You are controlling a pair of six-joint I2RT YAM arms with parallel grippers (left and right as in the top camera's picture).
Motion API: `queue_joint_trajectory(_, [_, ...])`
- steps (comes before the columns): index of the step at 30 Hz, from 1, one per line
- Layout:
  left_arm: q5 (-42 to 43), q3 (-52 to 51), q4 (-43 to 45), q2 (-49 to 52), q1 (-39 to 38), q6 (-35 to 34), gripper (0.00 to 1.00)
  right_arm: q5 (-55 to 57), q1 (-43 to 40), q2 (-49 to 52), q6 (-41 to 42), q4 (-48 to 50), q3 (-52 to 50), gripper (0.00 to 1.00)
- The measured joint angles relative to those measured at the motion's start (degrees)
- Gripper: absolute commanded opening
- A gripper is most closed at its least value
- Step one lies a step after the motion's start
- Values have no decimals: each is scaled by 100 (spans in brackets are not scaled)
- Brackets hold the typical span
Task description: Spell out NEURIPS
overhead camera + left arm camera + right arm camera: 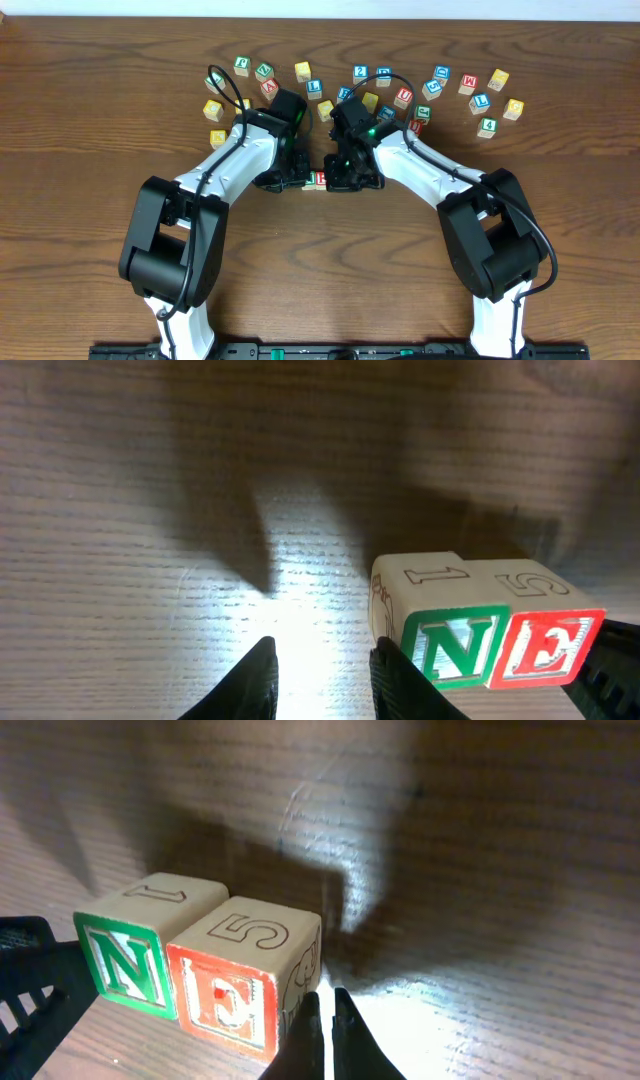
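Left hand [322, 665] parted, empty; right hand [326, 1015] pinched closed, empty. Green N cube [455, 650] touching red E cube [548, 648].

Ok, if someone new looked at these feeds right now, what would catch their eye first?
Probably the green N cube and red E cube sitting side by side, touching, mid-table where both arms meet. The left hand stands open beside the N, the right hand shut beside the E, neither holding anything. Beyond them, loose letter cubes lie scattered in an arc.
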Motion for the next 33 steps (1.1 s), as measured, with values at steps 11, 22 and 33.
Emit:
queue_joint_trajectory(11, [2,0,-55,0,0,219,31,-17,15,0,0,-52,0,1])
queue_joint_trajectory(22, [-2,0,-11,0,0,306,31,26,-96,0,0,-28,0,1])
queue_joint_trajectory(33, [-28,0,-17,0,0,385,31,46,-138,0,-9,-111,0,1])
